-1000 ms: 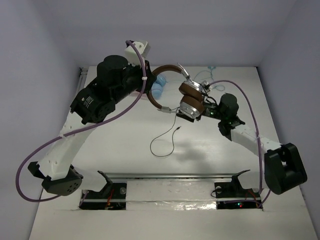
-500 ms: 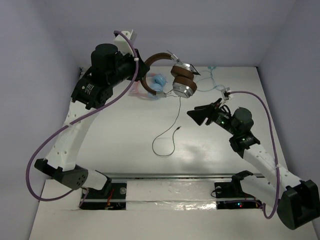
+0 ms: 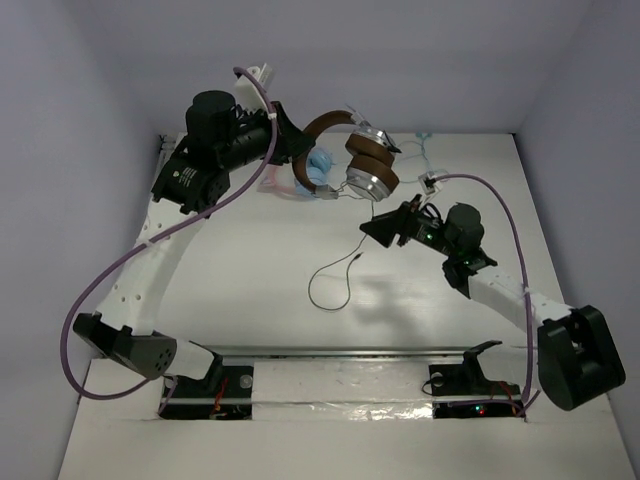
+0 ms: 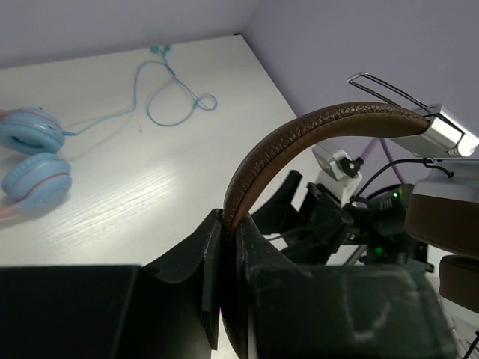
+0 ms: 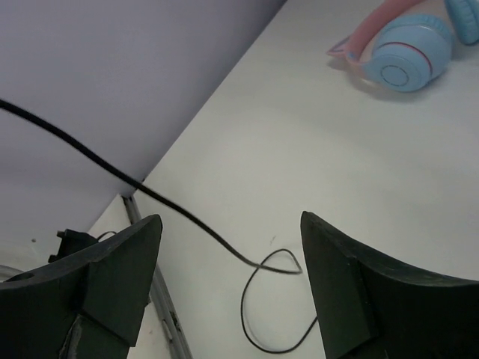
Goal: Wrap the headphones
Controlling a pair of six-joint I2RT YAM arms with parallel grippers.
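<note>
Even, diffuse overhead light is brightening the white worktop (image 3: 250,260) and leaving only soft, pale shadows on it, a streaky sheen is showing on its surface in the left wrist view, and the close, dark left tool (image 4: 224,239) and right tool (image 5: 228,224) are appearing slightly blurred.

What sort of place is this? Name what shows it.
Probably a robot test cell, not a home: a white table boxed in by plain walls, with a left arm and right arm bolted at its near edge.

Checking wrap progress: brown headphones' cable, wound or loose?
Loose. The black cable hangs from the headphones, which are held off the table, and ends there in one open loop; none circles the headband.
</note>
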